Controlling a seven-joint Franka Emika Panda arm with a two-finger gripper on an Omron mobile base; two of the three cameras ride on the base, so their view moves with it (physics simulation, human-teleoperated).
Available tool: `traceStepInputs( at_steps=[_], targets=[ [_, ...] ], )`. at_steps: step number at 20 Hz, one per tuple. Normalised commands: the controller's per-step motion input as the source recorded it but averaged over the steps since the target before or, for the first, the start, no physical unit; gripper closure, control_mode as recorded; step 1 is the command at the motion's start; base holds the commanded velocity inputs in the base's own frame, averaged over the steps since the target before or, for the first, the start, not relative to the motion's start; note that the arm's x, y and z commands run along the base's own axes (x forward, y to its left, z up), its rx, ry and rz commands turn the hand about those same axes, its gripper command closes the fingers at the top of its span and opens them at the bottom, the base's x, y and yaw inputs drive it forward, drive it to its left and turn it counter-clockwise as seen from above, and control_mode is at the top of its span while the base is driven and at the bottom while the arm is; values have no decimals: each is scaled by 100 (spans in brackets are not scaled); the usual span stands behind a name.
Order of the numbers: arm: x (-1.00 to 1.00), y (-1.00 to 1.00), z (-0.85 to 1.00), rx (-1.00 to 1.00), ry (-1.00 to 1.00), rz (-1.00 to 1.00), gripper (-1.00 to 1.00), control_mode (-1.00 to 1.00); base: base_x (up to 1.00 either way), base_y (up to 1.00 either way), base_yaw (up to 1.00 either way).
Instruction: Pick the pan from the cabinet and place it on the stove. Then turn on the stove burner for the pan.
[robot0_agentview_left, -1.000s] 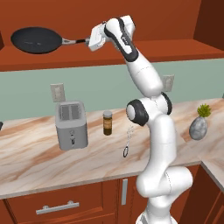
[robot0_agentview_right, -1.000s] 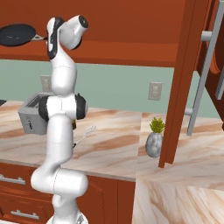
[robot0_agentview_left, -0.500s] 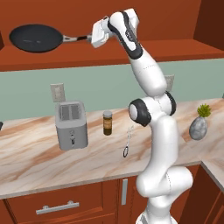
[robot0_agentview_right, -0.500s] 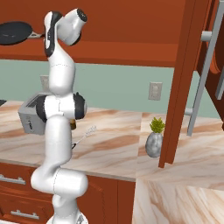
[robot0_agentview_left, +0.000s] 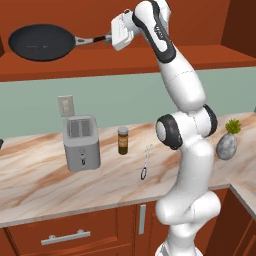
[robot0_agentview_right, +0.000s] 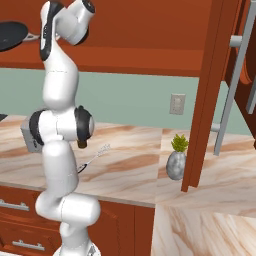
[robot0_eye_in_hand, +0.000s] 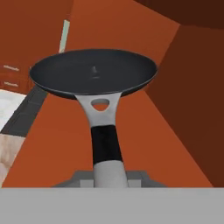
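The hand (robot0_agentview_left: 111, 38) sits in the upper middle of the left base view, closed tight on the end of the handle of the pan (robot0_agentview_left: 41, 42), which hangs at the upper left of that frame just above the floor of the open cabinet (robot0_agentview_left: 60, 65). Compared with a second ago, the arm's wrist has risen and rolled over toward the upper right, while the pan's place in the frame has hardly changed; it looks lifted a shade clear of the shelf (though the gap is too slight to be sure of). I judge that the grasp is done and the carry out of the cabinet is just beginning.

In the hand view the pan (robot0_eye_in_hand: 93, 72) fills the upper middle, its grey joint and black handle running straight down to the fingertips at the bottom edge, where the contact itself is cut off by the frame. In the right base view the pan (robot0_agentview_right: 11, 35) is clipped by the left edge, and the arm's upper link covers the hand.

On the counter (robot0_agentview_left: 45, 190) stand a toaster (robot0_agentview_left: 81, 142), a small spice jar (robot0_agentview_left: 123, 140), a whisk (robot0_agentview_left: 146, 161) and a potted plant (robot0_agentview_left: 227, 141). The stove's dark top shows only in part, at the left of the hand view, and its knobs lie outside these views, so just where the pan must go cannot be told yet.
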Motion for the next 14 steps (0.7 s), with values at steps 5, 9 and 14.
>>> traceStepInputs(
  at_steps=[5,9,14],
  targets=[
    [-94,0,-20,8,-18,-7,100,-100,0,0,0],
    [-94,0,-33,10,-19,-7,100,-100,0,0,0],
    [-90,0,-15,10,-17,-8,100,-100,0,0,0]
  ],
)
